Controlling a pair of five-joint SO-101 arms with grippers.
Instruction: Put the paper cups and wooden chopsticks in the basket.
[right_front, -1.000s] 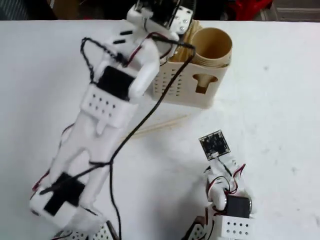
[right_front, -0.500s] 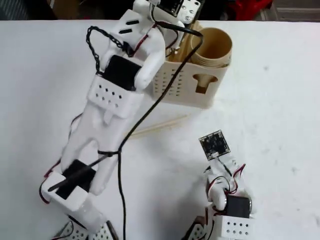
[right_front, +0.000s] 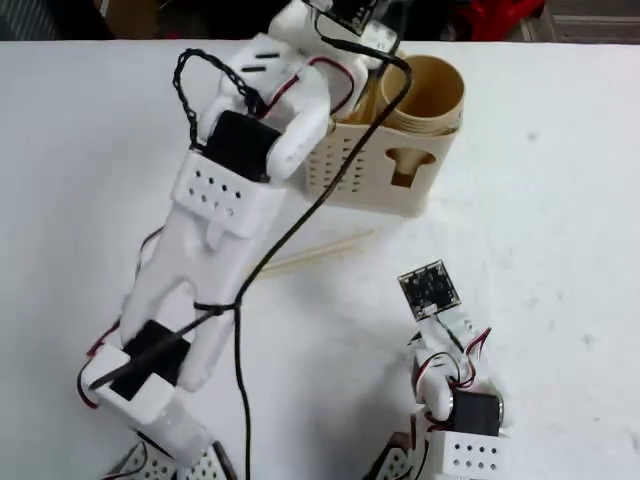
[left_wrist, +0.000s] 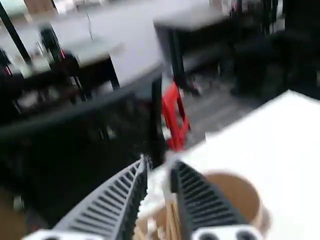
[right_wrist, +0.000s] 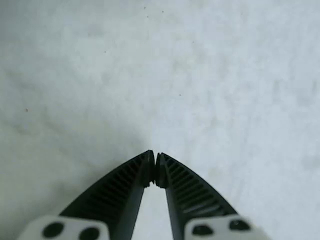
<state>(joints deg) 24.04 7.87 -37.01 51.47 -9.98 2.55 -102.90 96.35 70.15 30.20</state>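
The left arm (right_front: 225, 190) hides part of the basket (right_front: 372, 180).

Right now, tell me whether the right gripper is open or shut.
Shut: the right gripper has its tips meeting, nothing between them.

high view overhead; wrist views close; left shares paper cup (left_wrist: 245, 195)

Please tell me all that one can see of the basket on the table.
The basket is cream, plastic-looking, with slotted walls and a keyhole-shaped opening in its near wall. It stands upright near the table's far edge. A tan paper cup sits in its right part; the left arm hangs over its left part.
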